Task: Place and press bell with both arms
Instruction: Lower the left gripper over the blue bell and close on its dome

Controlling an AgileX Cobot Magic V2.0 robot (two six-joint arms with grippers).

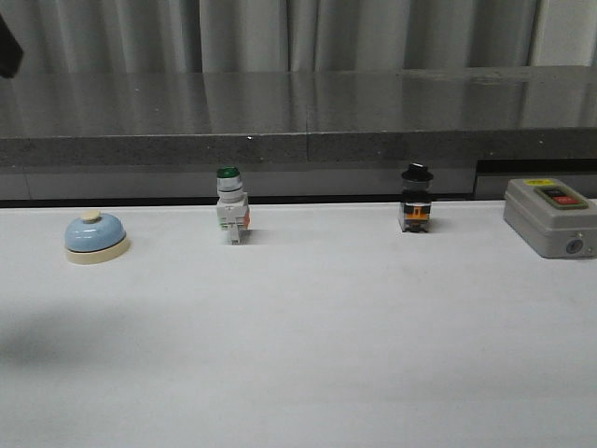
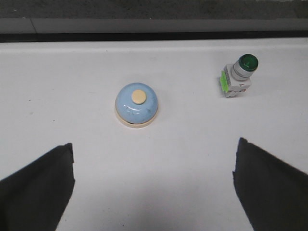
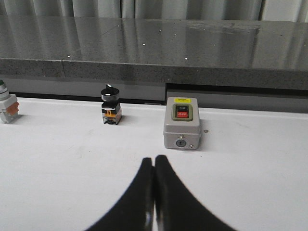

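The light-blue bell (image 1: 94, 236) with its cream base and knob stands upright on the white table at the far left. The left wrist view looks down on the bell (image 2: 137, 105), which sits beyond my left gripper (image 2: 154, 149). That gripper is open wide, its two dark fingers (image 2: 41, 185) far apart with only bare table between them. My right gripper (image 3: 154, 161) is shut with nothing in it, its fingertips pressed together above the table in front of the grey box. Only an edge of my left gripper shows in the front view.
A green-capped white push-button switch (image 1: 230, 204) stands at the table's back, left of centre. A black-knobbed selector switch (image 1: 416, 199) stands right of centre. A grey box with red button (image 1: 550, 217) sits at the far right. A dark stone ledge (image 1: 298, 112) runs behind the table.
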